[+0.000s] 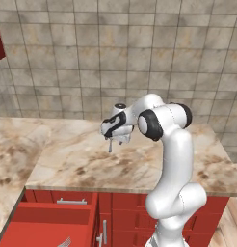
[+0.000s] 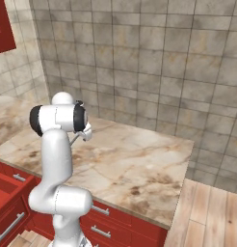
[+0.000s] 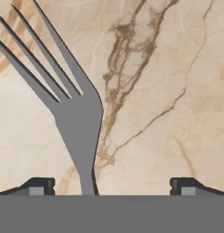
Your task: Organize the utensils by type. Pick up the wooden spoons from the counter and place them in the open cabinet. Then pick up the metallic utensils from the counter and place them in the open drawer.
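Nearest the base: open drawer (image 1: 53,217), red, pulled out under the front edge of the counter (image 1: 188,164). A thin grey tip shows at its lower edge in the left base view; possibly a fork already inside, too small to confirm.

Hand (image 3: 112,186): jaws stand wide apart, nothing between them clamped. It hangs low over the counter, near the middle of the slab and towards the back edge, seen at (image 1: 113,140).

Metal fork (image 3: 77,118): lies flat on the counter directly under the hand. Tines spread towards the top left of the hand view, neck and handle run down to the bottom of that view, left of centre between the two fingertips. Handle end hidden.

Handling judgement: stiff, light, thin and smooth. Flat on stone, so little height to catch; likely to slip or pivot if pinched off centre. Tines are a poor hold. Best hold looks to be the narrow neck or handle, jaws closing across its width, fingertips down almost to the slab. Hand probably needs a small shift so the handle sits midway between the fingers.

Far: tiled wall behind the counter; a red wall cabinet (image 2: 4,26) at upper left.
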